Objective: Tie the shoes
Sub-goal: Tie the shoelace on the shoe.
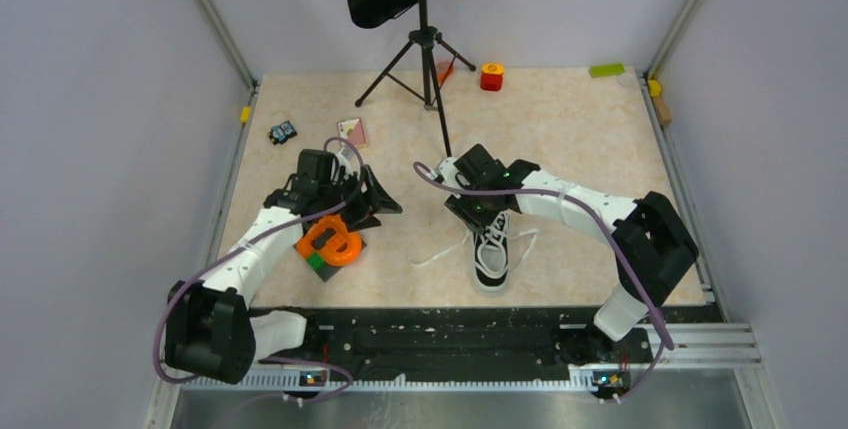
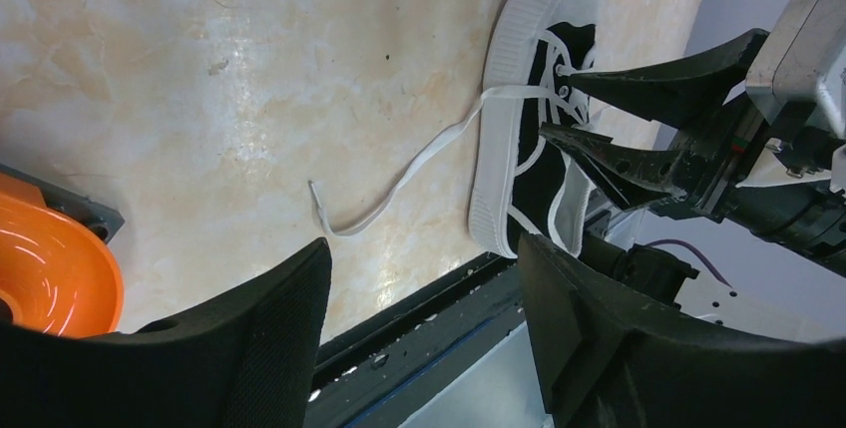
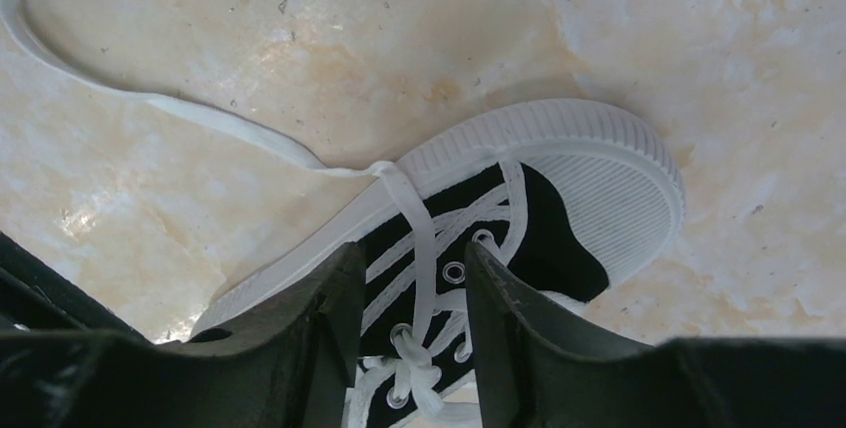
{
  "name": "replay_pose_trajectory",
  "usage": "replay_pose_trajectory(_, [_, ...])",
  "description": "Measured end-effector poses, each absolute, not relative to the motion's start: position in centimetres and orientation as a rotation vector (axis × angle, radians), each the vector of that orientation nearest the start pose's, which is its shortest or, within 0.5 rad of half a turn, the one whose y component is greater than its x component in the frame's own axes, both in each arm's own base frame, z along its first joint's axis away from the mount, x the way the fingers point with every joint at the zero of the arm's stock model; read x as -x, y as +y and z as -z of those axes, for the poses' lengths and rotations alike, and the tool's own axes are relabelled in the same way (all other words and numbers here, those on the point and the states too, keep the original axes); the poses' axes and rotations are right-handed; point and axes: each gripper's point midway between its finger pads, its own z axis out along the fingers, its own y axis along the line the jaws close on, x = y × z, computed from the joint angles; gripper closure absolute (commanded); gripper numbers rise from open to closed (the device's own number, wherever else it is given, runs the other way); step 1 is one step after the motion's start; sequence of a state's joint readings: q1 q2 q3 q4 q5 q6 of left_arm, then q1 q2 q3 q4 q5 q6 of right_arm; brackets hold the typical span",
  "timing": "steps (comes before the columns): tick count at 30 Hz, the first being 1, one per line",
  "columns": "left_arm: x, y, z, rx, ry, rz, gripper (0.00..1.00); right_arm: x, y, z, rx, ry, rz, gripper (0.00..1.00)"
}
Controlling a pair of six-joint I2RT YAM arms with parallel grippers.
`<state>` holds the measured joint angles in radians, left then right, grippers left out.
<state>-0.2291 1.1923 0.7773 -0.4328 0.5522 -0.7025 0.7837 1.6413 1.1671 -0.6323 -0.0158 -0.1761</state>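
Black rail (image 1: 440, 334), sneaker (image 1: 491, 254) on marbled tabletop (image 1: 580, 139), pale walls (image 1: 100, 99)

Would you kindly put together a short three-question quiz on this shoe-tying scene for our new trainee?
1. True or false: the left gripper has its fingers closed on the loose lace.
2. Which arm's gripper hangs over the sneaker? A. left B. right C. neither
3. Fill in: the sneaker's toe cap is ___.
Key: 1. false, its fingers stand open, apart from the lace; 2. B, the right gripper; 3. white.
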Motion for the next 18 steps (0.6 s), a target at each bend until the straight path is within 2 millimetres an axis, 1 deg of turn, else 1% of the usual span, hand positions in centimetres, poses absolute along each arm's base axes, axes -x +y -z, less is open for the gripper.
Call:
replay_pose_trajectory(3, [-25.3,-17.8,-13.6,0.329,2.527,1.083,0.28,-25.8,25.0,-7.7,1.253,2.384,-0.207,0.63])
replay_pose_trajectory(7, [-25.3,-17.9,-13.5,0.328,2.53,1.087,0.29,-26.0,25.3,-7.8,1.248,2.372,-0.208,0.65])
replay_pose_trajectory(9, [-25.3,-17.9,-13.4,0.327,2.531,1.09,0.29,-26.1,25.5,-7.8,1.252,2.362,-0.2,0.68])
replay_pose_trajectory(11, [-25.3,-18.0,-13.4,0.327,2.534,1.093,0.29,-26.0,25.6,-7.5,1.263,2.361,-0.185,0.71])
replay_pose_trajectory(14, [-25.3,-18.0,-13.4,0.322,2.533,1.095,0.29,-25.9,25.5,-6.5,1.285,2.376,-0.143,0.74])
replay_pose_trajectory(16, [-25.2,-18.0,-13.4,0.32,2.534,1.097,0.29,-26.0,25.3,-6.0,1.29,2.383,-0.111,0.82])
replay_pose_trajectory(18, [-25.2,-18.0,-13.5,0.317,2.533,1.1,0.3,-26.2,25.2,-6.1,1.284,2.376,-0.088,0.91])
